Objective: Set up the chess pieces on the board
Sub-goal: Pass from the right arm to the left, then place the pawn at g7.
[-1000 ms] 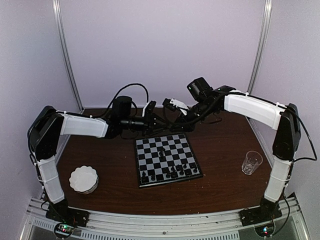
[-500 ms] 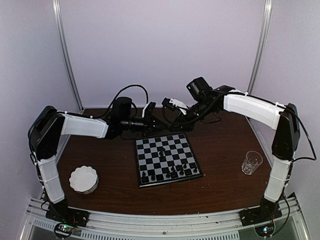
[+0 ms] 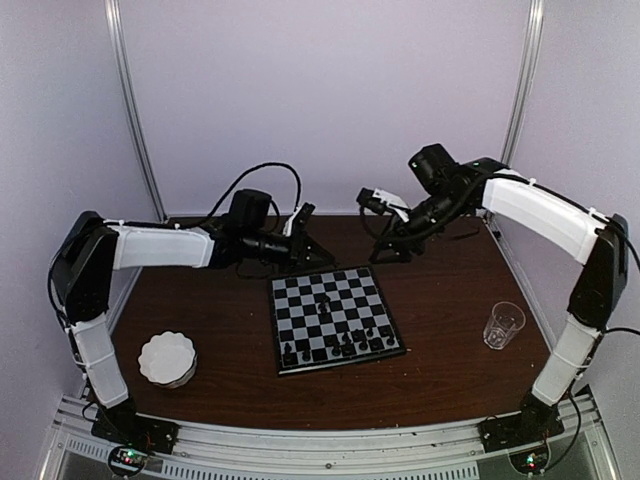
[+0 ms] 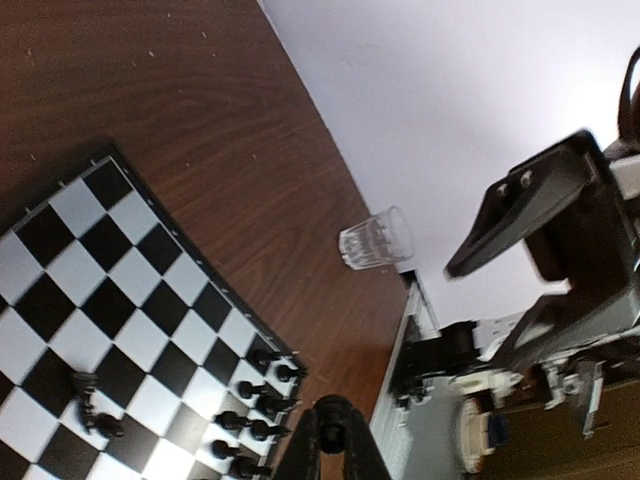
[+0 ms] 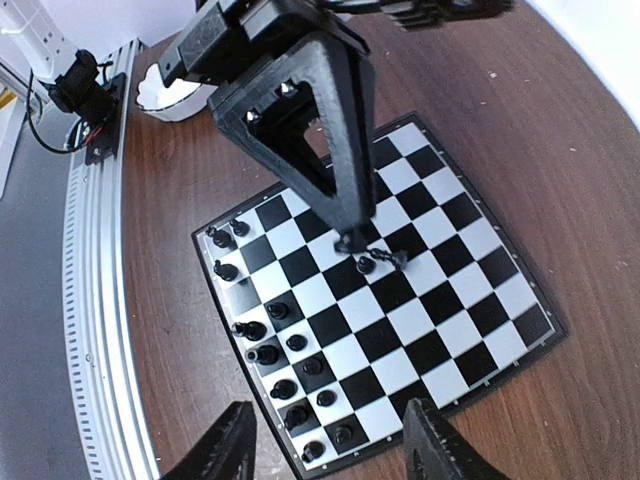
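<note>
The board (image 3: 335, 318) lies mid-table, and it also shows in the left wrist view (image 4: 110, 300) and the right wrist view (image 5: 400, 300). Several black chess pieces (image 3: 340, 345) stand in its two near rows. Two more (image 3: 323, 298) sit near the middle, one of them lying on its side (image 5: 395, 258). My left gripper (image 3: 303, 243) hovers at the board's far edge, shut on a small black chess piece (image 4: 335, 425). Its tip shows in the right wrist view (image 5: 348, 238). My right gripper (image 5: 325, 450) is open and empty, raised behind the board's far right corner (image 3: 380, 228).
A clear drinking glass (image 3: 503, 324) stands right of the board, also in the left wrist view (image 4: 375, 238). A round white scalloped dish (image 3: 167, 358) sits at the near left (image 5: 170, 95). Cables hang behind the arms. Side walls and a metal rail bound the table.
My right arm has swung back to the right and up, away from the left gripper. My left gripper has shifted slightly right and lower at the board's far edge.
</note>
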{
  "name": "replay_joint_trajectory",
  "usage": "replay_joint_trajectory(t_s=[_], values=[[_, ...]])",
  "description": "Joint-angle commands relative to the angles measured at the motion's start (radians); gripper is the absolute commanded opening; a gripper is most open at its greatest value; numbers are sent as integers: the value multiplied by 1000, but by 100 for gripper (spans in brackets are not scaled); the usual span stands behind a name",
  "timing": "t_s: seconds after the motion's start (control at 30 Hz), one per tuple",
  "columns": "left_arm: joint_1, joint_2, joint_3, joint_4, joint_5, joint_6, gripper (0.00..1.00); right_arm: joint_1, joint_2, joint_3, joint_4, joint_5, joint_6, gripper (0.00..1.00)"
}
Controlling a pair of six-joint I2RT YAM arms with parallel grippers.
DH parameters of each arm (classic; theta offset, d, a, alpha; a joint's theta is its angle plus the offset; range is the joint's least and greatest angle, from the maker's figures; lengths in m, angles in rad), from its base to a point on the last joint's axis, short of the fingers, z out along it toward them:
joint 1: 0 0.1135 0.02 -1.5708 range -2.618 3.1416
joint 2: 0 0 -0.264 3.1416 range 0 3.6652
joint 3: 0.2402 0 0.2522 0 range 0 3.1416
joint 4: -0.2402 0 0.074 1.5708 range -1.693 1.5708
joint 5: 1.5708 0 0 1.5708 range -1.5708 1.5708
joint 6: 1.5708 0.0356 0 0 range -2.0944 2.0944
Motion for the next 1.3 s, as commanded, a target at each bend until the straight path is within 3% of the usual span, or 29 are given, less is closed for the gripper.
replay_joint_trajectory(t_s=[0.0,0.13,0.23,0.4,0.73,1.27], values=[[-73,-111,143,-418,-250,504,5,-69,-236,-203,23,-31,-24,53],[-208,-158,216,-659,-519,773,7,-80,-380,-428,153,21,-56,54],[-226,-202,158,-693,-589,799,7,-90,-413,-482,136,25,-77,55],[-240,-254,-18,-655,-625,809,7,-94,-445,-655,281,14,-64,57],[-346,-189,-79,-698,-773,892,7,-94,-409,-663,280,43,-95,57],[-348,-54,-13,-752,-860,884,10,-94,-372,-658,274,46,-109,57]])
